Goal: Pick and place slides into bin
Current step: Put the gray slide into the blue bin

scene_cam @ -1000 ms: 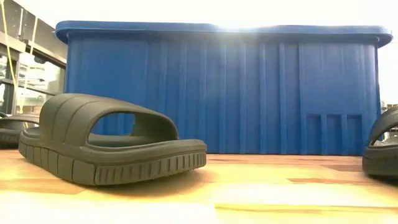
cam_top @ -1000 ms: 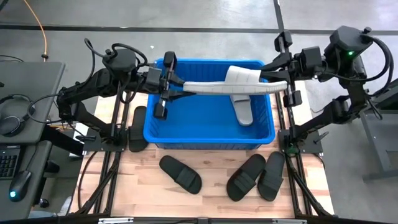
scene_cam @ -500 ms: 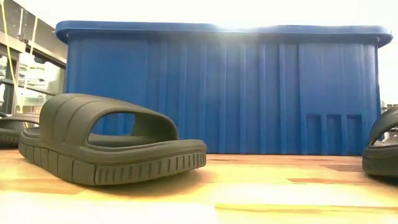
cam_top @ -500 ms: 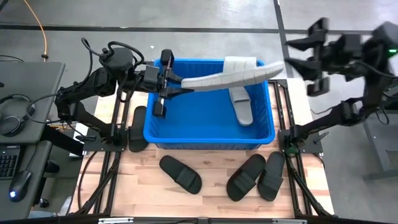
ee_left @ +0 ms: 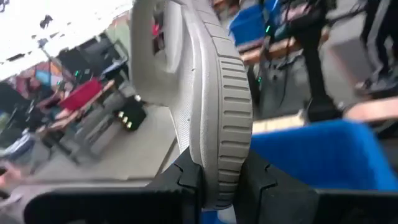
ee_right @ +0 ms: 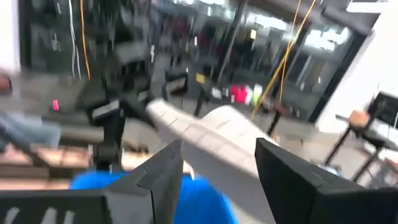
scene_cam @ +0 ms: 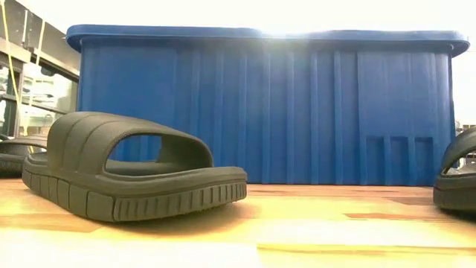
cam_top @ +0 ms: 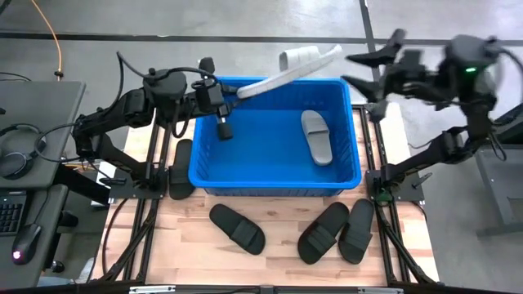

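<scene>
Robotics lab: desk headphones (cam_top: 14,160), floor cables (cam_top: 51,37).

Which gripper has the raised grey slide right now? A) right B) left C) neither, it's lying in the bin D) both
B: the left gripper alone clamps the heel of the raised grey slide above the bin rim, while the right gripper is open and clear of it.

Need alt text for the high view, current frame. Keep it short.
Overhead view: the left gripper holds a light grey slide by one end, raised over the far rim of the blue bin, while the right gripper, open, hangs beyond the bin's far right corner. A second grey slide lies inside the bin; four black slides rest on the wooden table.
</scene>
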Robot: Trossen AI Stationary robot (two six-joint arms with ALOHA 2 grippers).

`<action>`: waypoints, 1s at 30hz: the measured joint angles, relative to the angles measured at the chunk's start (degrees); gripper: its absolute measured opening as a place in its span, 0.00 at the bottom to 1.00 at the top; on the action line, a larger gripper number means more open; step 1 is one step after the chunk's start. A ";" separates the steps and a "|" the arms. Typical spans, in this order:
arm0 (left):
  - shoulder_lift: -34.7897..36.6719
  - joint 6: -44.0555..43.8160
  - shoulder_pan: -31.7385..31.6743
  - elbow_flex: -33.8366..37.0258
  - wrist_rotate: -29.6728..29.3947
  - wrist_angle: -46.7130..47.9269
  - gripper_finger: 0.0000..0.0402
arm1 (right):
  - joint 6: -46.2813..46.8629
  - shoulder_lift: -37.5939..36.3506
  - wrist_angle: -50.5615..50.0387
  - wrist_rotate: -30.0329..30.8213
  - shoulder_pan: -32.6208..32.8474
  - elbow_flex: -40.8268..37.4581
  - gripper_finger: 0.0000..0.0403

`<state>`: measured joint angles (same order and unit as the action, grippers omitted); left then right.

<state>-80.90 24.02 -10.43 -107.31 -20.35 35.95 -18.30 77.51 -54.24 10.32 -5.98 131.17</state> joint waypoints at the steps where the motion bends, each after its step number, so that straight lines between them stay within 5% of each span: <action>1: -0.45 0.04 -0.01 0.00 -0.84 0.51 0.10 | -0.18 0.85 -1.43 0.52 0.00 0.00 0.47; 16: -9.00 6.29 1.87 0.05 -13.66 10.62 0.10 | -2.98 12.70 -7.77 -2.41 0.02 -0.04 0.47; 23: -10.00 6.83 1.83 -0.04 -13.60 9.69 0.10 | -1.08 15.45 -9.76 -7.88 0.04 0.04 0.47; 30: -10.08 7.07 1.81 0.00 -13.78 10.13 0.10 | -2.39 18.84 -9.17 -5.98 1.99 0.00 0.47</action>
<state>-90.98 31.09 -8.62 -107.31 -34.13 46.09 -20.69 96.35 -63.41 4.35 -3.99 131.17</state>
